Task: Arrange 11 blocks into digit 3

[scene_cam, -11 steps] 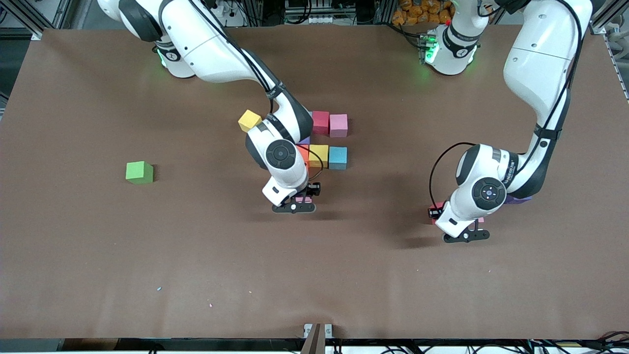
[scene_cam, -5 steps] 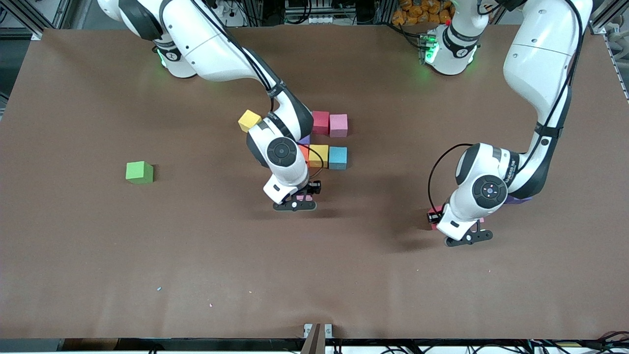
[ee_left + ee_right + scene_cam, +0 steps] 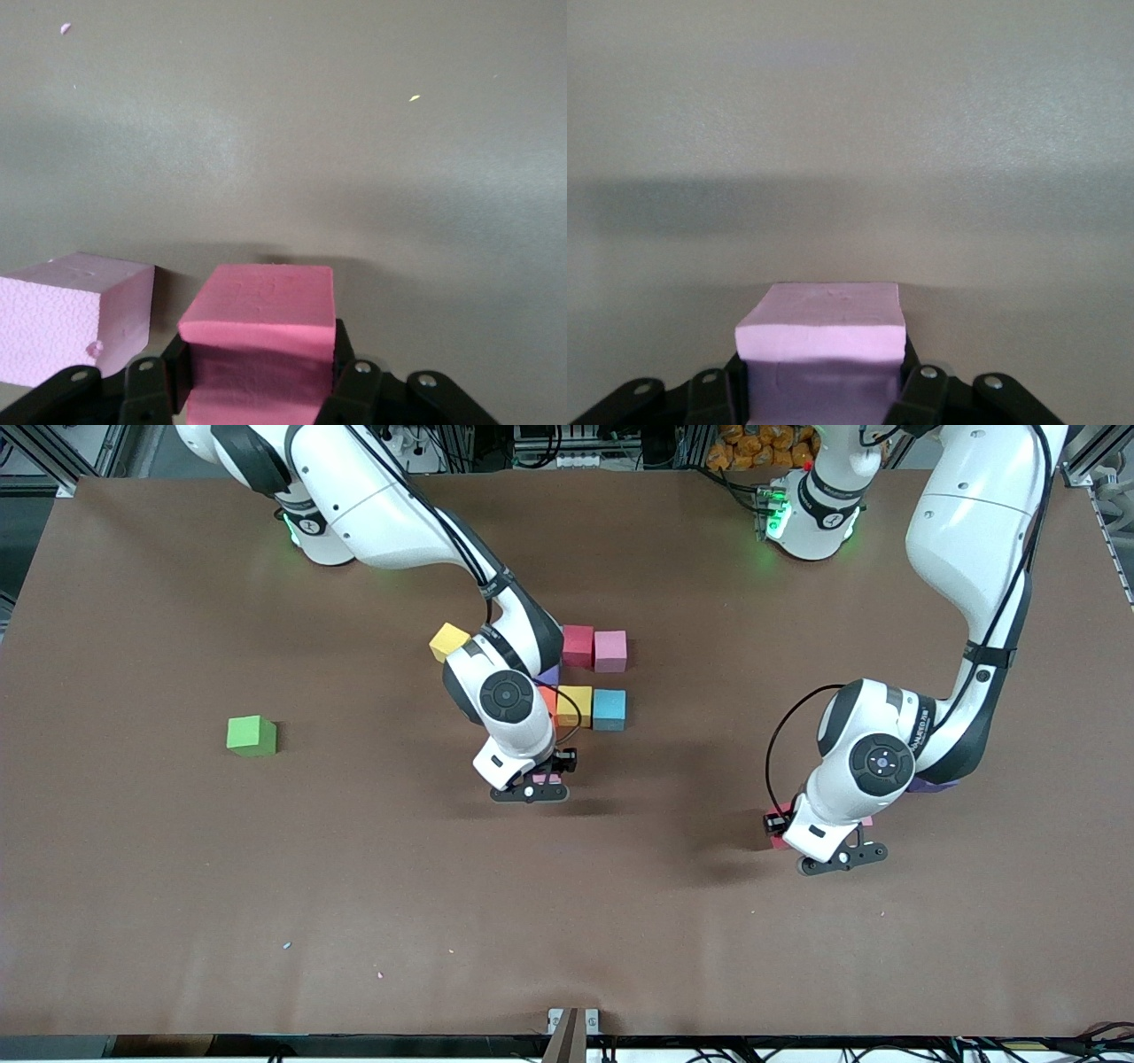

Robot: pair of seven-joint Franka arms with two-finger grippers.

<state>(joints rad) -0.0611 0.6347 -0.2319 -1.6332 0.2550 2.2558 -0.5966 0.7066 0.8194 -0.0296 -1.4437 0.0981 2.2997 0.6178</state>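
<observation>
Well short of a finished digit 3. Near the middle of the bench, only a partial cluster [image 3: 592, 677] to go on: a red block [image 3: 578, 646] touching a pink block [image 3: 610, 650] in the row nearer the robots' edge; in the next row toward the front camera, an orange block [image 3: 547, 700], a yellow-orange block [image 3: 574, 705] and a light blue block [image 3: 609, 708] side by side; between the rows, a sliver of a purple block [image 3: 549, 677] under the right arm. Close by but apart, a tilted yellow block [image 3: 450, 641]. No third bar yet, and part of the layout hidden by the arm, so the exact count cannot be told. Off toward the right arm's end, a green cube [image 3: 252, 736], not part of the figure.

Right gripper [image 3: 530, 786] low over the bench just in front of the cluster, jaws drawn in to a block's width and clamped on the sides of a pale pink block [image 3: 821, 319], probably bound for the missing bar.

Left gripper [image 3: 837, 852] low over the bench toward the left arm's end, jaws likewise narrowed onto a deep pink block [image 3: 261, 310], with another pale pink block [image 3: 75, 314] just beside it on the bench. Lifted or resting: the left gripper's block is lifted, cannot tell for the right's. Under the left arm, one more purple block [image 3: 935, 786] yet to be brought in.
</observation>
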